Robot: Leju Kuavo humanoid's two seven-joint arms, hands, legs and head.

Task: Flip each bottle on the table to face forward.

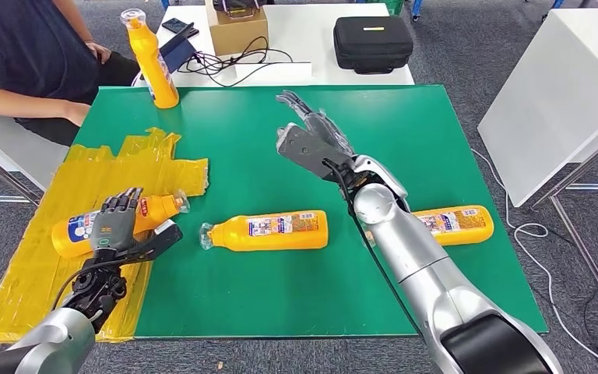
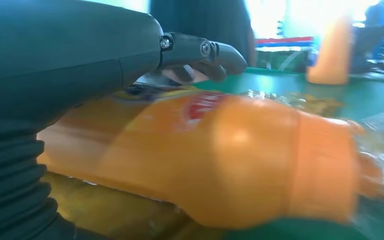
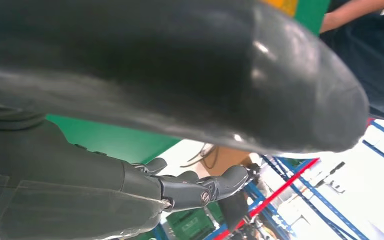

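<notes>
A green table [image 1: 280, 132] carried four yellow plastic bottles. One bottle [image 1: 153, 61] stood upright at the far left corner, just beside a seated person [image 1: 23, 54] in a dark top. Behind the green surface, a white table [image 1: 319, 23] held a cardboard box [image 1: 237, 29], a black zipped case [image 1: 372, 43] and loose black cables [image 1: 226, 62]. A crinkled patch of glossy yellow tape [image 1: 62, 187] covered the table's left side, and on it lay the left bottle [image 1: 86, 227], on its side with its neck wrapped in clear film. The left hand [image 1: 121, 230] rested over this bottle, dark fingers [image 2: 200, 52] draped across its top and the thumb apart on the near side; it was open and gripped nothing. The middle bottle [image 1: 269, 231] lay flat on bare green, printed label up. The right bottle [image 1: 455, 224] lay partly behind the silver right forearm [image 1: 405, 241]. The right hand [image 1: 311, 136] hovered above the table's centre, fingers spread and holding nothing
</notes>
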